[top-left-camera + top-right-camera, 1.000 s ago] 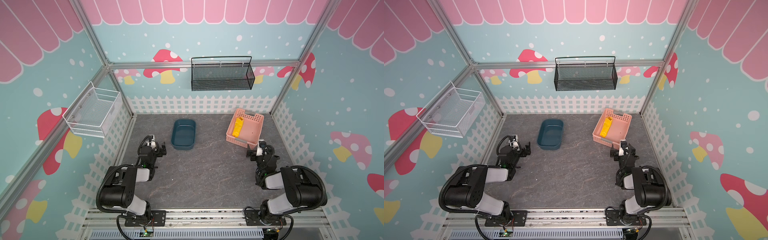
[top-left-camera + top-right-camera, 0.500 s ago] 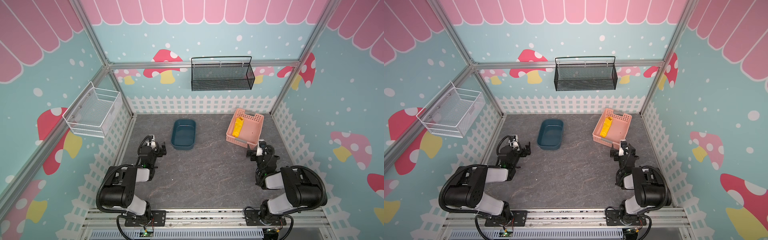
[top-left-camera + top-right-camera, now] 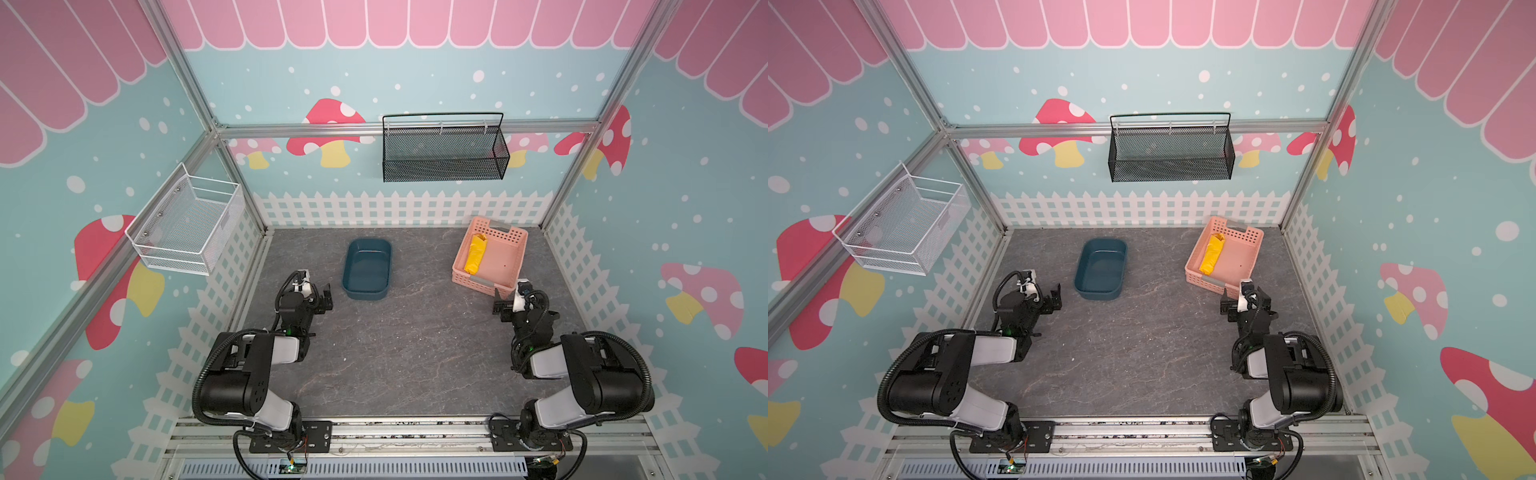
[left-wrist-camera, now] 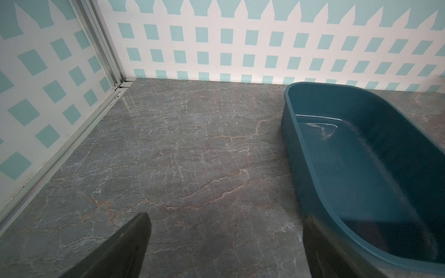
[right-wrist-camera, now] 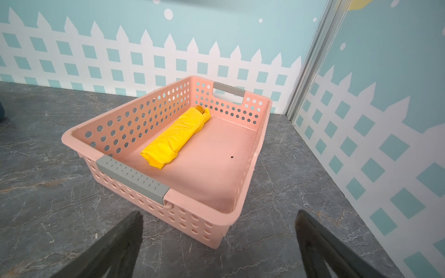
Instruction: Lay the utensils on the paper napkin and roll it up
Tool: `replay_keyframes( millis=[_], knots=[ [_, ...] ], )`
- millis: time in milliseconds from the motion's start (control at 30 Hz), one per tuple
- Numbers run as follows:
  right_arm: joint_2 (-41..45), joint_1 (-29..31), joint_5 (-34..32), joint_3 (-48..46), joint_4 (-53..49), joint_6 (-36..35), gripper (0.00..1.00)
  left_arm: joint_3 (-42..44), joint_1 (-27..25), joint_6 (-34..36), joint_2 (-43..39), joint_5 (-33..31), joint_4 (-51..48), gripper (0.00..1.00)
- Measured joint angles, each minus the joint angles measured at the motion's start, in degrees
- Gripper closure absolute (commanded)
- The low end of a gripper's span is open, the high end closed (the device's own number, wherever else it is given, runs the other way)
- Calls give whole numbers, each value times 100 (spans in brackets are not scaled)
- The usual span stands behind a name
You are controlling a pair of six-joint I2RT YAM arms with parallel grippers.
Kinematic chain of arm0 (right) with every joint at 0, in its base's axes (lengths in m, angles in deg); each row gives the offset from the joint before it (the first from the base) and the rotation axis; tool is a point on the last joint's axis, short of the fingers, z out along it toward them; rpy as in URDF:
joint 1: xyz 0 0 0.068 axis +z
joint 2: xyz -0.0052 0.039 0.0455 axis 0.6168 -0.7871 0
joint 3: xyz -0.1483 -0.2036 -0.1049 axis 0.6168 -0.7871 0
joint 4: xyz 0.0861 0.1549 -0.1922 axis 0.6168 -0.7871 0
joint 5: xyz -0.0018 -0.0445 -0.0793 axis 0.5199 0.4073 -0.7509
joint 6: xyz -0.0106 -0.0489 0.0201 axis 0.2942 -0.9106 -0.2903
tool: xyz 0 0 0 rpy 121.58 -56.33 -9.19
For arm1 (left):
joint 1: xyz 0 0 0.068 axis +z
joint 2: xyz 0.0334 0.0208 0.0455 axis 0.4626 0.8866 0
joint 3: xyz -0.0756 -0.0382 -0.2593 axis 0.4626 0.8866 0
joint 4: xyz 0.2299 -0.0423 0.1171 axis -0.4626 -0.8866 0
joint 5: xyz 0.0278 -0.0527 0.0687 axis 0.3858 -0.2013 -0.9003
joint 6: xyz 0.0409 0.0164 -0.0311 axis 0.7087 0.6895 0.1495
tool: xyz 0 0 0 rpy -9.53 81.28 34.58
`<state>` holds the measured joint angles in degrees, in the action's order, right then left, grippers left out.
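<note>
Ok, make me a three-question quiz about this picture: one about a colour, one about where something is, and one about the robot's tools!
1. What colour is the tub? A red. B dark blue. C white.
2. Where is the rolled yellow napkin? A in the tub. B in the pink basket. C flat on the table.
3. How are the left tool and right tool? A both open. B both shut. C one open, one shut.
Answers: 1 B, its walls are dark blue in both top views. 2 B, the roll lies on the basket's floor beside its holed wall. 3 A, each wrist view shows jaws spread wide, holding nothing.
</note>
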<state>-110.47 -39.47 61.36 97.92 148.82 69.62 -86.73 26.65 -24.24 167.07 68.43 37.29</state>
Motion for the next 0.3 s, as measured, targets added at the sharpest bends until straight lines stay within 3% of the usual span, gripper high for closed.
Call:
replay_keyframes(
  millis=[300],
  knots=[
    [-9,0,109,0,-7,-48,0,0,0,0,0,-2,0,0]
  ],
)
